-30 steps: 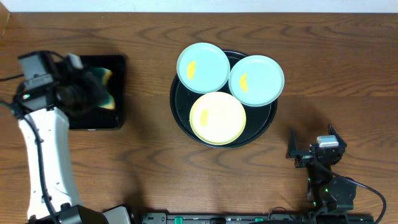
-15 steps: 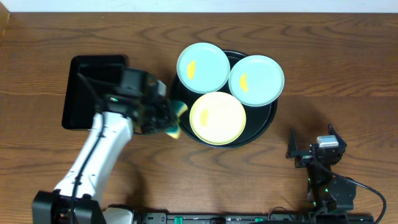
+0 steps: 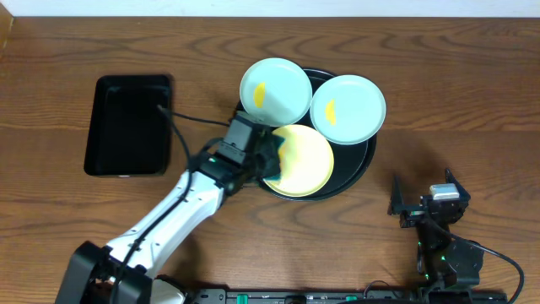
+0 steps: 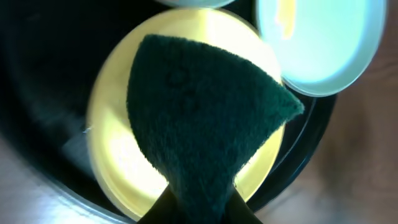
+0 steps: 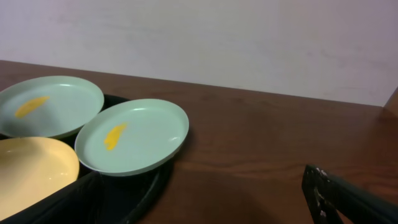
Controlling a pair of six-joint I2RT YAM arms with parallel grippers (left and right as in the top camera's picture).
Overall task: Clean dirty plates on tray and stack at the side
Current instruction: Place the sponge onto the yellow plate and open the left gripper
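From overhead, the large round black tray [image 3: 364, 169] is seen mid-table on the brown wooden table [image 3: 472, 84], with three plates on it. The pale yellow round plate [image 3: 305, 160] is laid at the tray's near side. The first light blue round plate [image 3: 276, 90] is set at the far left and the second light blue round plate [image 3: 348, 109] at the far right, both overhanging the rim. A yellow-orange smear is carried by each blue plate. The left gripper [image 3: 267, 159] is placed over the yellow plate's left edge, its white arm stretched in from the near left. The small rectangular black tray [image 3: 128, 125] is left well apart, at the left. The right gripper [image 3: 422, 192] is parked at the near right, well apart from the round tray, its jaws spread wide with nothing between them.

Over to the left wrist: a dark green sponge [image 4: 205, 118] is clamped at its narrow end between the dark fingers [image 4: 155, 214]. It is fanned out across the yellow plate; whether it is pressed down cannot be told.

From the right wrist, both smeared blue plates are seen at the left, the yellow plate's edge nearer. Two dark fingers are shown, at the near left and near right.
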